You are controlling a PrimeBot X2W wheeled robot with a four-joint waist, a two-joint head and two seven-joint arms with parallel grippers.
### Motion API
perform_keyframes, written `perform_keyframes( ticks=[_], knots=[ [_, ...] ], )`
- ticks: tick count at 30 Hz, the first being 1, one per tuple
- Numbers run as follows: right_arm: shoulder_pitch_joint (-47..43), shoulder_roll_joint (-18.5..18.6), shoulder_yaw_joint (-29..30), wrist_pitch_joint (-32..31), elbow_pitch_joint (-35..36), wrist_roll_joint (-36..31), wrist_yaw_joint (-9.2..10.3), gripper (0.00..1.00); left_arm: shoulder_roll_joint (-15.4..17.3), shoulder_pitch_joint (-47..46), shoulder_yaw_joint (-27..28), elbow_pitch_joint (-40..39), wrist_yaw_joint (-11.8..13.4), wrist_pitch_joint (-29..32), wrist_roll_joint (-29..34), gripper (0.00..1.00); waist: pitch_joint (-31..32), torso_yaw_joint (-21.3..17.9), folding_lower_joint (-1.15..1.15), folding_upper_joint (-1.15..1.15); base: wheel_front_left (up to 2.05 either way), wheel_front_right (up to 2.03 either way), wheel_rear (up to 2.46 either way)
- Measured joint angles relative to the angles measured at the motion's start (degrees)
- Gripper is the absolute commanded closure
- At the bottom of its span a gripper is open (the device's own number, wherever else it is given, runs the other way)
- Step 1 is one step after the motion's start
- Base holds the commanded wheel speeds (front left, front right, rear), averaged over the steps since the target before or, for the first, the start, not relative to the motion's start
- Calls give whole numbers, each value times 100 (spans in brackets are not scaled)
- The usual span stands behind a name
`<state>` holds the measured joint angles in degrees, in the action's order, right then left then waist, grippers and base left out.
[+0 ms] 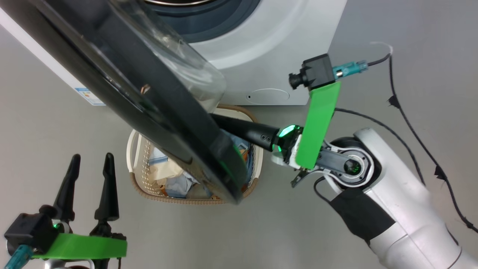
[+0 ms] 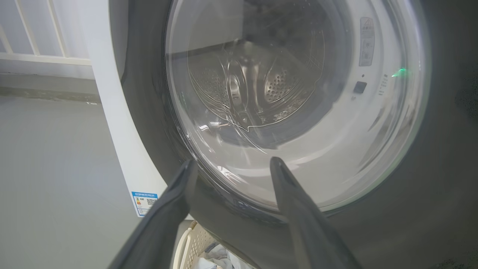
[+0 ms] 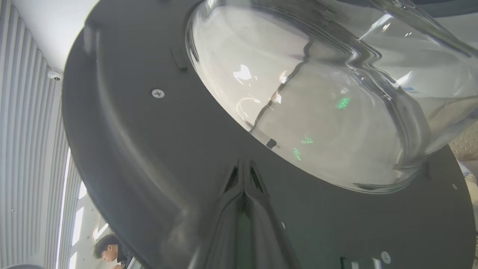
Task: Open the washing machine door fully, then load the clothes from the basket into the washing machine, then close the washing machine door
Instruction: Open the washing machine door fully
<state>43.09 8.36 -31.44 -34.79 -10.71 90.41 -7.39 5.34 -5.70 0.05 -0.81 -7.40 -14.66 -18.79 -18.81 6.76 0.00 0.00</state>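
Closest to the head camera is the washing machine door [image 1: 168, 142]. It stands swung out from the washing machine [image 1: 280, 45], and its glossy black rim runs from far left to near centre, with the clear glass bowl [image 1: 186, 71] bulging on its far side. The door hangs over the basket [image 1: 179, 200], which sits on the grey floor [image 1: 56, 130] just in front of the machine. The clothes [image 1: 179, 183] lie inside it, light blue and cream pieces partly hidden by the rim.

The right hand [image 3: 244, 164] reaches in from the right behind the door. Its two dark fingers are pressed together, empty, with their tips against the door's inner black face just below the bowl.

The left hand [image 1: 92, 157] is at the near left, well apart from the door, with its fingers spread and nothing between them. Its wrist view looks through the glass at the steel drum [image 2: 276, 82]. A blue label sticker [image 1: 87, 95] marks the machine's left side, and black cables [image 1: 410, 130] trail over the floor at right.
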Motion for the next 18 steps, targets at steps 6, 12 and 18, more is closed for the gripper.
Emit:
perform_keyframes(
  ticks=[6, 12, 18],
  knots=[
    [-107, -148, -136, -43, 63, 13, 0, 100, 0, 19, 9, 23, 0, 0, 0, 0, 80, 2, 0, 0, 0, 0, 0],
    [-167, -224, -215, -43, 69, 54, 0, 100, 0, 25, 13, 29, 0, 0, 1, 0, 93, 10, 0, 0, 0, 0, 0],
    [-222, -291, -376, -44, 54, 114, 0, 100, -34, 28, 13, 55, 0, 0, 1, 0, 145, 36, 0, 0, 0, 0, 0]
  ],
)
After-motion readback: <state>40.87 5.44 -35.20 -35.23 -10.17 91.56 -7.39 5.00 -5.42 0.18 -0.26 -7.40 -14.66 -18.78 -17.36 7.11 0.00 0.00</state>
